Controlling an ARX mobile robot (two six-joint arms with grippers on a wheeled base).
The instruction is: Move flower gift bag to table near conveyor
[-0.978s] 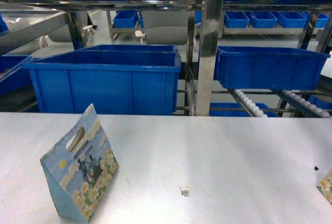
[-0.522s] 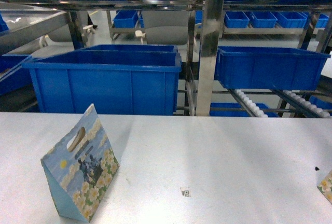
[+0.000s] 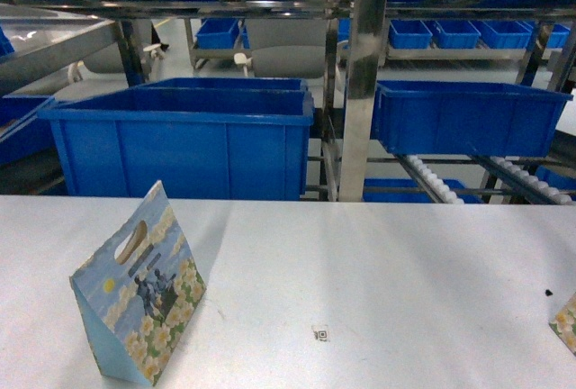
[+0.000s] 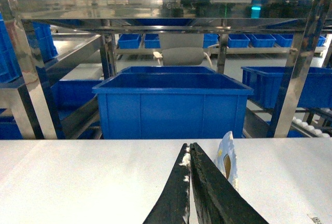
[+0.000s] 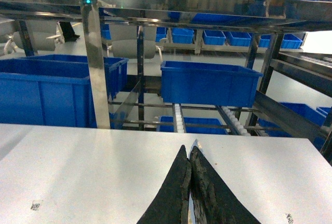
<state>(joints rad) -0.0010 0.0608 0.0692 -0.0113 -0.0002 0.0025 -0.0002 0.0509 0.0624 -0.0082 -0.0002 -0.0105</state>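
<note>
Both claws, left (image 4: 189, 154) and right (image 5: 189, 156), are clenched empty; the bag (image 4: 226, 157), standing just right of the left claw, could topple if nudged.

No legible text, brand, number or sign was found in any view. A tiny square code mark (image 3: 320, 332) stood on the white table (image 3: 405, 272), its pattern too small to be read; it appeared again at the table's near edge in both wrist views. The flower gift bag (image 3: 139, 285) carried a printed picture of flowers and a dark figure, with no wording that could be made out.
</note>
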